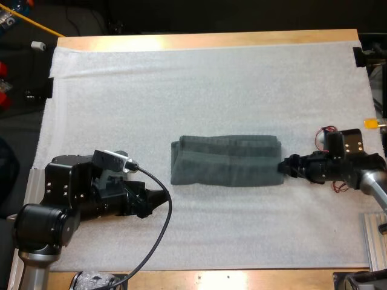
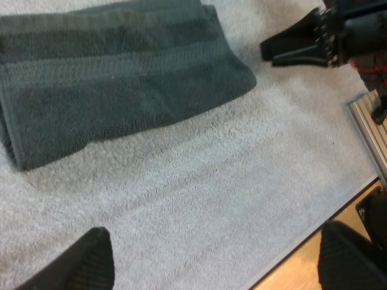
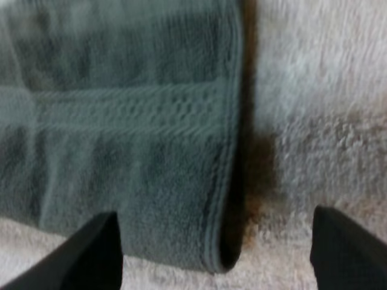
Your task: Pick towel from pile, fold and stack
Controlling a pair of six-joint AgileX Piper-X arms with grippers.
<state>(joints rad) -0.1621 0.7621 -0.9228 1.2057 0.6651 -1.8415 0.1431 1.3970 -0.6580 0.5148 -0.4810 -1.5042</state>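
Observation:
A dark grey-green towel [image 1: 227, 160], folded into a long band, lies flat in the middle of the white mat [image 1: 199, 78]. My right gripper [image 1: 283, 167] is open at the towel's right end, low over the mat; its fingertips [image 3: 97, 251] straddle the towel's [image 3: 121, 139] front right corner without touching it. My left gripper [image 1: 162, 199] is open too, to the left of and in front of the towel's left end, a short way off. Its fingers [image 2: 78, 266] stand wide apart over bare mat, with the towel [image 2: 115, 72] and the right gripper [image 2: 296, 45] farther off.
The mat covers most of the wooden table [image 1: 205, 40]. A metal rail [image 2: 372, 130] runs along the table's right side near my right arm. The table's front edge [image 2: 302, 266] lies close in front of my left gripper.

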